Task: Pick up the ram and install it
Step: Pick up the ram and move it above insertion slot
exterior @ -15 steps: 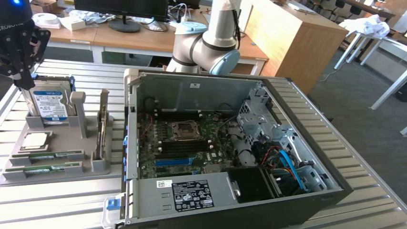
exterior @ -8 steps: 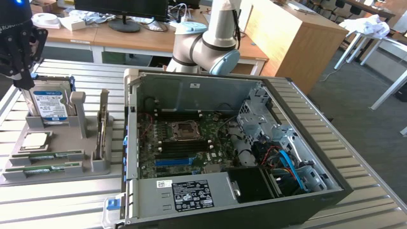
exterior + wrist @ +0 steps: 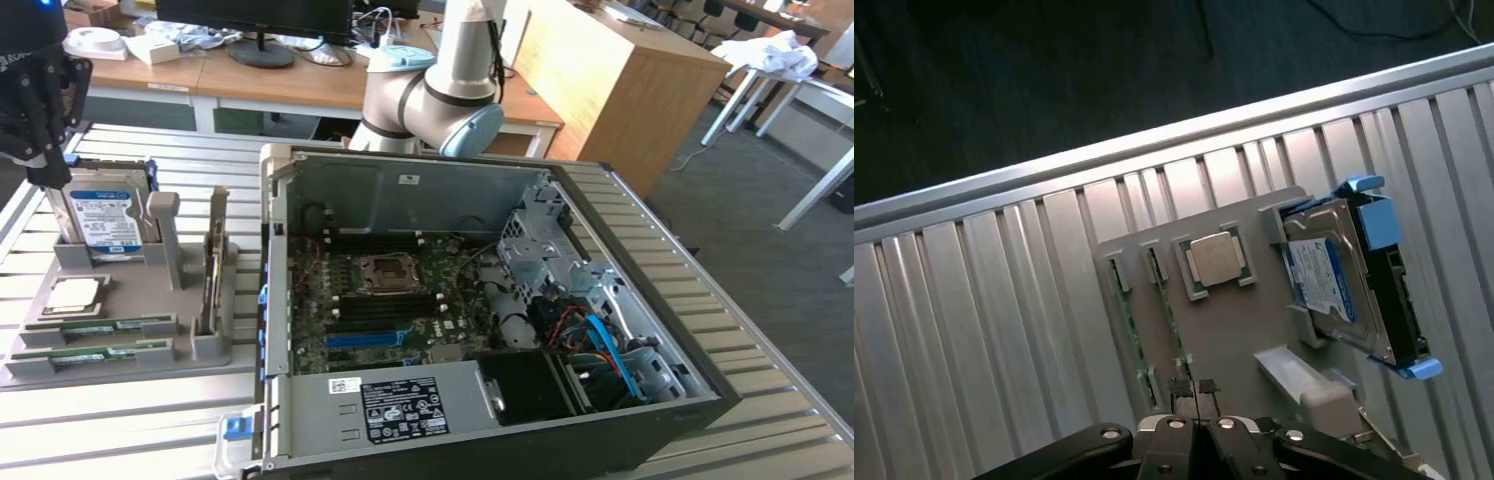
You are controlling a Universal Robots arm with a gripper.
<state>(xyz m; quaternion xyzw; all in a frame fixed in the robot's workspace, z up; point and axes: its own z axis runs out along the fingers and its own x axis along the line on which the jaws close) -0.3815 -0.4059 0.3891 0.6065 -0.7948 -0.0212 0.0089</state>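
Observation:
Two look-alike green ram sticks [image 3: 100, 325] [image 3: 94, 352] lie in slots at the near end of a grey holder tray [image 3: 134, 290], left of the open computer case [image 3: 467, 300]. I cannot tell them apart. In the wrist view both sticks [image 3: 1122, 300] [image 3: 1162, 295] appear edge-on beside the square silver processor chip [image 3: 1216, 258]. My gripper [image 3: 51, 178] hangs high over the tray's ram and processor side. Its fingers [image 3: 1194, 390] are shut with nothing between them.
The case lies open with the motherboard's dark memory slots [image 3: 380, 310] beside the processor socket [image 3: 380, 270]. The hard drive with blue rails [image 3: 1344, 270] stands upright in the tray. Grey upright posts [image 3: 211, 260] rise from the tray. Ribbed metal table [image 3: 120, 420] lies all around.

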